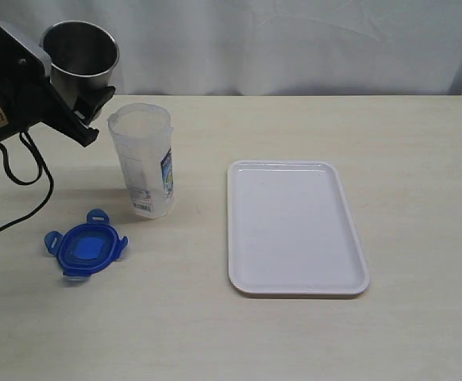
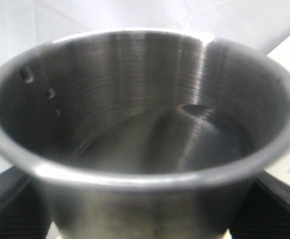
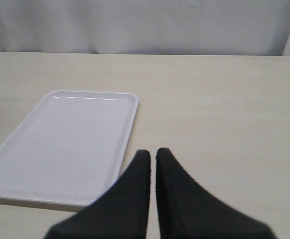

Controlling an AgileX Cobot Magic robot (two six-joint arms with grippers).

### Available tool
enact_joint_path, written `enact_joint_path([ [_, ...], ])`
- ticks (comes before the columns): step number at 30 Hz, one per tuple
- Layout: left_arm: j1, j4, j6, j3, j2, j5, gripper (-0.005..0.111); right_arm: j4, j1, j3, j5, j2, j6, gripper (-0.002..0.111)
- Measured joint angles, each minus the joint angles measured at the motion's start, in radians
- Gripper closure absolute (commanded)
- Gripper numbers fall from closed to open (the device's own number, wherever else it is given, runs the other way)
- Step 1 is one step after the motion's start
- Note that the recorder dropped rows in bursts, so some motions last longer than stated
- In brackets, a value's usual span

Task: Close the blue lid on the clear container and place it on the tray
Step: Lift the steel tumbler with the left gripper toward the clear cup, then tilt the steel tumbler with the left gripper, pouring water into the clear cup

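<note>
The left end effector point(image 1: 94, 113) clasps the steel cup point(image 1: 80, 51); the right end effector point(image 3: 152, 162) is closed and empty. The blue lid point(image 1: 86, 250) lies flat on the table point(image 1: 215, 341) near the upright clear container point(image 1: 142, 159). It looks light and stiff, probably best pinched by a flap.

cup point(image 2: 135, 99): brushed steel, shiny rim.
container point(image 1: 140, 151): translucent plastic, faintly cloudy.
lid point(image 1: 86, 248): glossy blue plastic.
tray point(image 1: 294, 230): smooth white plastic, slight sheen.
table point(image 1: 421, 159): matt, pale wood grain.
right claw point(image 3: 153, 152): matt black.
</note>
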Motion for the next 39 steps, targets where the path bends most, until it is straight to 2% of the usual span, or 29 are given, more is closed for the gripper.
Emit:
enact_joint_path([
  [6, -0.002, 0.000, 0.031, 0.000, 0.000, 0.000, 0.107, 0.000, 0.000, 0.000, 0.000, 0.000, 0.000, 0.104],
  [14, -0.047, -0.006, 0.085, 0.000, 0.000, 0.007, 0.107, 0.000, 0.000, 0.000, 0.000, 0.000, 0.000, 0.104],
  [39, -0.046, -0.051, 0.397, 0.000, 0.000, 0.034, 0.107, 0.000, 0.000, 0.000, 0.000, 0.000, 0.000, 0.104],
])
